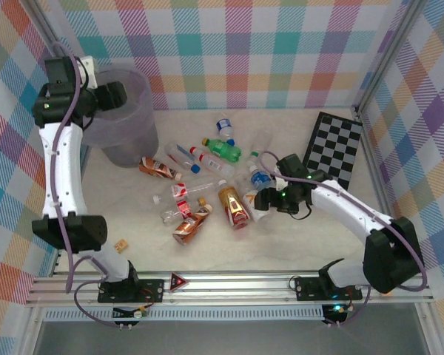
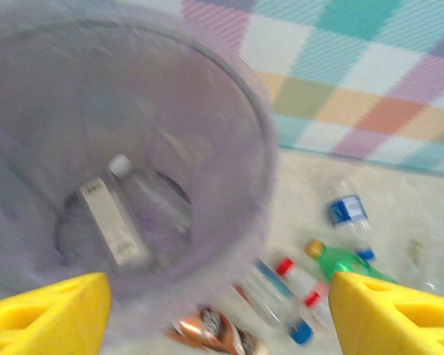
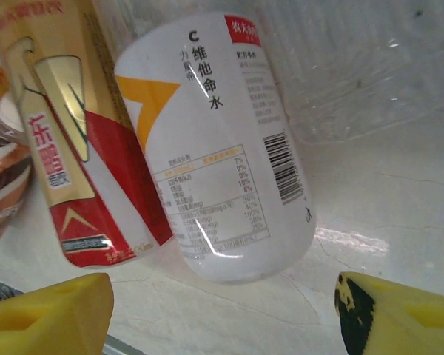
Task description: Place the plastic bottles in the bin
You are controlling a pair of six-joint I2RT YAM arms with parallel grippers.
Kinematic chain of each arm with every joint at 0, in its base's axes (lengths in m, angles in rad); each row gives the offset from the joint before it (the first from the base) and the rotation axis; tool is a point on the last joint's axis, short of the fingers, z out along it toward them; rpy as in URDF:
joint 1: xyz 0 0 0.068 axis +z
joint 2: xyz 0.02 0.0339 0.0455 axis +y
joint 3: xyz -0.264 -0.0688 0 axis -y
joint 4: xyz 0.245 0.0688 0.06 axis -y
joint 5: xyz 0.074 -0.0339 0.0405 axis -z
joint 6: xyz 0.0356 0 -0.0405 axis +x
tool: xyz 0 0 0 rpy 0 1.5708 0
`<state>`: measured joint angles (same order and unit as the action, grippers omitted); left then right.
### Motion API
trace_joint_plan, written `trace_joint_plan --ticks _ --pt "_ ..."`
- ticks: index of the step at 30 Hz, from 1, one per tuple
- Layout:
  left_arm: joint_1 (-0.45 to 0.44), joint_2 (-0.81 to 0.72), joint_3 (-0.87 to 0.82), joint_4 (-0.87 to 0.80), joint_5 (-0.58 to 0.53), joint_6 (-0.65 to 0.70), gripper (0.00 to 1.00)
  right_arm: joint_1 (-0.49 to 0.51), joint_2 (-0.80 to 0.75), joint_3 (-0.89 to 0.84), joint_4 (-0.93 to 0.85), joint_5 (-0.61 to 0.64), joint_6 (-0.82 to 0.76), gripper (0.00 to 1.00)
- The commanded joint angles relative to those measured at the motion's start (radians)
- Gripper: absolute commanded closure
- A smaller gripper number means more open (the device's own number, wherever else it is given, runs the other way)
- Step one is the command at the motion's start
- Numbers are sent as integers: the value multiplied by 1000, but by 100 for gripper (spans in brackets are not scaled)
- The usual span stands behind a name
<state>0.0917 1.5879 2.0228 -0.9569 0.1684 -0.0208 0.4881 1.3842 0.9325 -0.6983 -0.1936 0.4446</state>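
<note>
Bin [image 1: 129, 148]: stood upright at the far left of the tabletop [image 1: 318, 244], close to the plaid back wall.
Bin contents: one clear bottle [image 2: 126, 214] with a white cap and a pale label lay on its side on the bottom.
Plastic bottles [image 1: 207, 185]: lay scattered in a loose cluster at mid-tabletop, right of the bin, most on their sides.
Cluster detail: a green bottle [image 1: 226, 150] and a blue-labelled clear bottle [image 1: 224, 127] lay on the far side. An amber-brown bottle [image 1: 191, 222] lay on the near side, and another [image 1: 159, 168] lay just beside the bin's base.
Left fingers [image 2: 44, 314]: hung above the bin's mouth, spread wide, with nothing between them and touching nothing.
Right fingers [image 3: 48, 314]: sat low over the tabletop at the right edge of the cluster, spread wide, with nothing gripped.
Ahead of right fingers: a white-labelled bottle [image 3: 214, 155] lay on its side just beyond the gap, touching a gold-and-red-labelled bottle [image 3: 81, 148] on its left. Neither finger touched it.
Surroundings: a checkerboard [image 1: 337, 148] lay at the far right. A small tan block [image 1: 121, 244] lay near the left arm, well apart from the bottles.
</note>
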Motion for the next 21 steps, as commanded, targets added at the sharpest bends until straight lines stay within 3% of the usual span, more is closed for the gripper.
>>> trace_joint_plan --ticks 1,8,12,21 --pt "-39 -127 -155 27 58 -71 23 14 36 40 21 32 11 19" --pt "-170 -338 -486 127 128 -211 23 28 127 54 65 17 23 16" --pt "-240 -448 -697 252 175 -365 22 35 159 47 102 -3 42 15" --pt "-393 -527 -971 414 153 -570 23 35 252 60 143 -9 52 19"
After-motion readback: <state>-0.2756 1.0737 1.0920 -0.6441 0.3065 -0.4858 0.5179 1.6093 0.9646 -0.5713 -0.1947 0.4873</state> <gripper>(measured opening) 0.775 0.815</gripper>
